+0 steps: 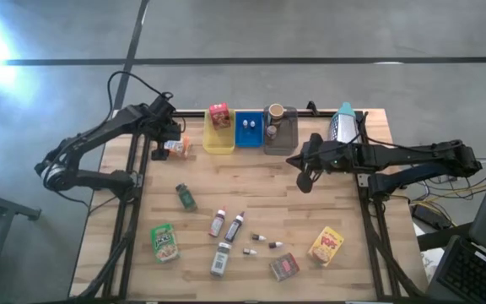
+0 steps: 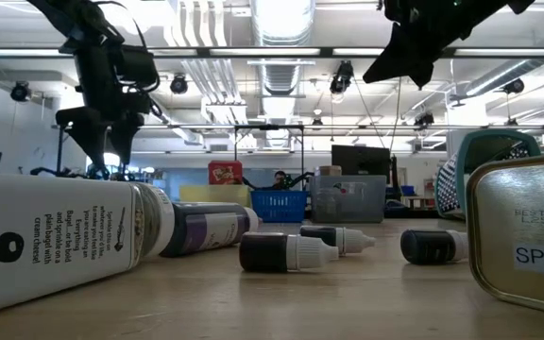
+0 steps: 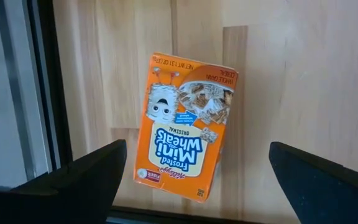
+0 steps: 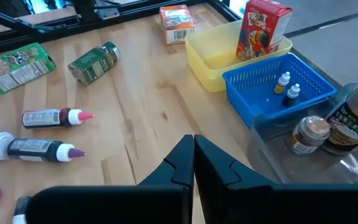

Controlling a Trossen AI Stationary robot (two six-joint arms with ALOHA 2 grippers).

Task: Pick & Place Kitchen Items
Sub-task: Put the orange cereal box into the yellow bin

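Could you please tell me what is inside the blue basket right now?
The blue basket holds two tiny dropper vials standing upright, one with a white cap and one darker. The rest of its floor looks bare, though the near wall hides the floor just behind it.

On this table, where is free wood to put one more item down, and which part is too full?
Bare wood lies right of the green jar, between the trays at the back and the tube cluster. The front left corner beside the green box is also free. The front middle is crowded: dark tubes, white bottle, vials, brown pouch, yellow pouch.
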